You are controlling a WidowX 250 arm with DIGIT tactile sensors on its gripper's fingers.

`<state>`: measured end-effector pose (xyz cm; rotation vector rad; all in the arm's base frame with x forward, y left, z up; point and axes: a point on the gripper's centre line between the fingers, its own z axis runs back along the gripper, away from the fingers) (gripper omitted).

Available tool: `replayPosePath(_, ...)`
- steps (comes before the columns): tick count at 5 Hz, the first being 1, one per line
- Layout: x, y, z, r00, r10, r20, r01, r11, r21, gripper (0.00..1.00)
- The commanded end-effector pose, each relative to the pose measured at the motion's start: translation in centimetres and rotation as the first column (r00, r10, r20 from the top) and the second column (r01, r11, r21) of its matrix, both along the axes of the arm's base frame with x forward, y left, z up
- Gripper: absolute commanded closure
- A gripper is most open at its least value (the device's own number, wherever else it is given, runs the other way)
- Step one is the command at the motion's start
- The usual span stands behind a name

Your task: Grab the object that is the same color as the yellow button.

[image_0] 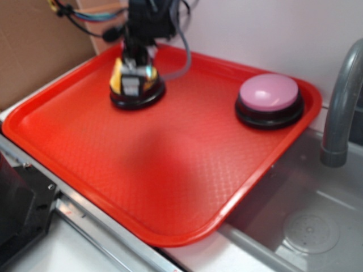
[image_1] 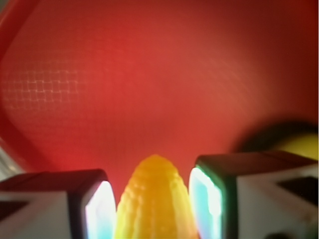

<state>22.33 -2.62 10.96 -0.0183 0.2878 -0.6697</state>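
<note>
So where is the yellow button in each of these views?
Exterior: the yellow button sits at the tray's far left, mostly hidden behind the gripper.
Wrist: only a blurred edge of it shows at the right margin.
Shared landmark: the red tray, filling the wrist background.

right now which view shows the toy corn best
The wrist view: the toy corn fills the foreground between the tool's fingers, kernel rows visible. In the exterior view the tool hides it.

Red tray bearing two buttons
</note>
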Motion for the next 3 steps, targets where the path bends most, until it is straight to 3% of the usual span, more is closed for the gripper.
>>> replayPosePath(1,-1.4,4.0,5.9,0.867,0.481,0.132,-0.491,0.87,0.049,1.0)
replayPosePath(2,-2.3,4.8,6.9,0.76,0.618,0.204,-0.638,0.768,0.051,1.0)
replayPosePath(3,-1.9,5.1,6.9,0.795,0.565,0.222,-0.593,0.8,0.087,1.0)
